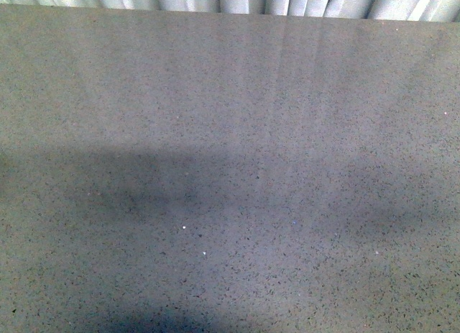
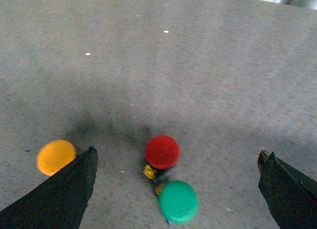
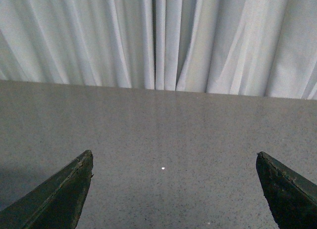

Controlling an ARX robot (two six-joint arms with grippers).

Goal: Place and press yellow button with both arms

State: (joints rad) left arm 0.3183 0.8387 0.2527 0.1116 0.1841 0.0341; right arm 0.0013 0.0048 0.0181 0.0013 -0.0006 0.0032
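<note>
Yellow button (image 2: 56, 157) – I find it only in the left wrist view. It sits on the speckled grey table (image 1: 230, 131), its round orange-yellow cap facing the camera. It is well away from the table's far edge, where the pale curtain (image 3: 158, 36) hangs. Its base is not visible.

1. Left gripper (image 2: 177, 152): jaws spread wide, holding nothing. One dark finger (image 2: 64, 194) overlaps the rim of the yellow cap in the picture, and the button lies outside the span of the jaws. I cannot tell whether finger and cap touch.
2. Red button (image 2: 162, 152) and green button (image 2: 178, 201): both appear between the left fingers, on the table, just beside each other. Small yellow parts (image 2: 149, 171) show at the gap between them. The yellow button stands apart from this pair.
3. Right gripper (image 3: 173, 155): jaws released and wide apart – only bare table shows between them. It points toward the table's far edge and the curtain.
4. Front view: speckled table surface up to the far edge, crossed by a broad soft shadow.
</note>
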